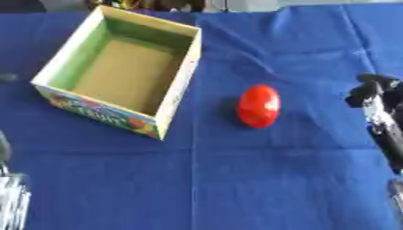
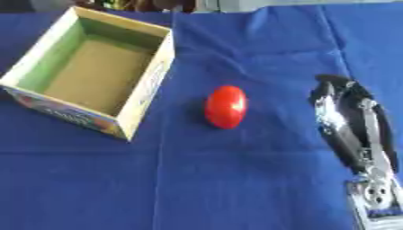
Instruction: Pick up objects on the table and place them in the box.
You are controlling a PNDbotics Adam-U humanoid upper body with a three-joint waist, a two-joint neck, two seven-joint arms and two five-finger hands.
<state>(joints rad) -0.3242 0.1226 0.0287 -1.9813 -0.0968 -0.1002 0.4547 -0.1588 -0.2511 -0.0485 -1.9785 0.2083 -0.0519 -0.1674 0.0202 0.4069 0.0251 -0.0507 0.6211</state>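
A smooth, glossy red egg-shaped object [image 1: 258, 106] lies on a creased blue tablecloth [image 1: 260, 179], near the middle. To its left, apart from it, sits an open rectangular cardboard box [image 1: 175, 92] with green inner walls, a brown floor and a colourful printed front; nothing lies inside. At the right, the black and silver right hand [image 2: 350, 119] rests with fingers partly curled, well apart from the object. A bit of the left hand [image 1: 12, 200] shows at the lower left corner; its fingers cannot be made out.

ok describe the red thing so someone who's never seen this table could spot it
Start at the open cardboard box on the blue cloth. Just to its right, apart from it, lies the red egg-shaped object. It is the only red, glossy thing on the cloth.
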